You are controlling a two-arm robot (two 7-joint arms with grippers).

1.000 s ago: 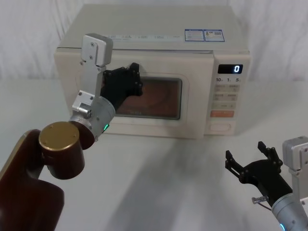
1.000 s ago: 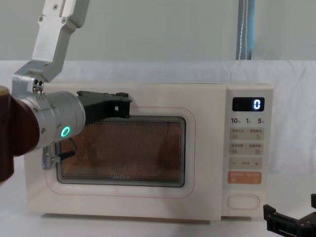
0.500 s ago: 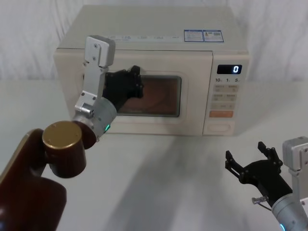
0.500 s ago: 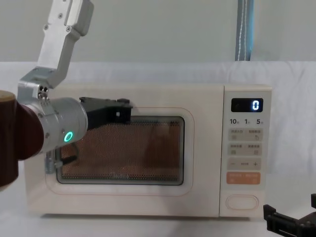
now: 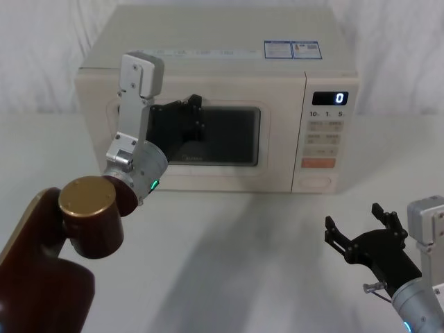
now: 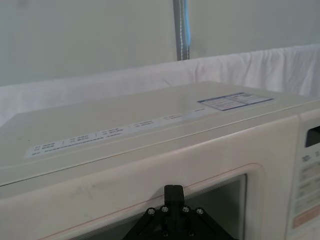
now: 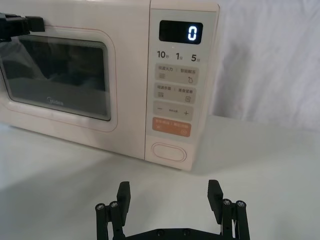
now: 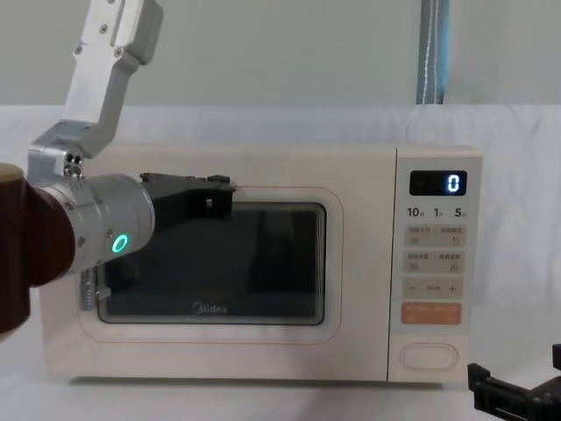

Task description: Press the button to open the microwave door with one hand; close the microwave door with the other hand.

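The cream microwave [image 5: 208,48] stands at the back of the table, its display showing 0. The microwave door [image 5: 277,149] lies flush with the front, its window dark. My left gripper [image 5: 194,114] is shut, its tip resting against the door near the middle of the window's top edge, and shows as a single black tip in the left wrist view [image 6: 173,192]. The wide cream button [image 5: 317,183] sits at the bottom of the control panel [image 7: 169,152] with nothing touching it. My right gripper [image 5: 355,220] hovers open over the table in front of the panel [image 7: 167,189], well clear of the microwave.
An orange rectangular key [image 7: 172,127] sits just above the button. White cloth covers the table [image 5: 243,250] and hangs behind. My brown left arm [image 5: 83,222] fills the near left. A blue-grey pole [image 8: 436,53] rises behind the microwave.
The door has swung from slightly ajar to flush shut with my left gripper following it in. The lit orange window has gone dark. The right arm has not moved.
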